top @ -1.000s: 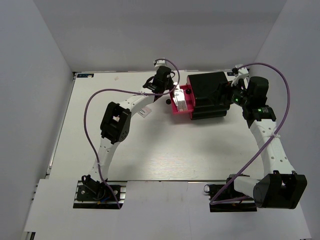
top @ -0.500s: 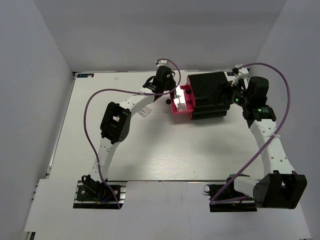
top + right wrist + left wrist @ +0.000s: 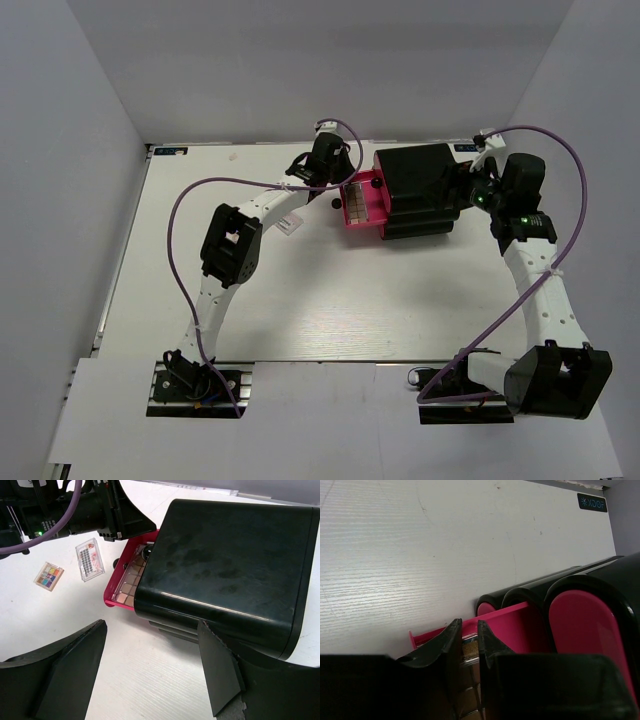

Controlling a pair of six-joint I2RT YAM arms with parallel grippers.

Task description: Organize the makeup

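Observation:
A brown-pink eyeshadow palette lies flat in the open pink drawer of the black box. It also shows in the right wrist view and under my left fingers. My left gripper hovers over the drawer's far end; in its own view the jaws stand a narrow gap apart with nothing between them. My right gripper is wide open at the box's right side, holding nothing. A small colourful palette and a clear-lidded compact lie on the table left of the drawer.
The box has more pink drawer fronts, which are shut. The white compact lies partly under my left forearm. Grey walls enclose the table on three sides, close behind the box.
The palette, tilted and glaring white over the drawer before, now lies flat inside it. My left gripper has moved slightly towards it. My right arm has shifted slightly right.

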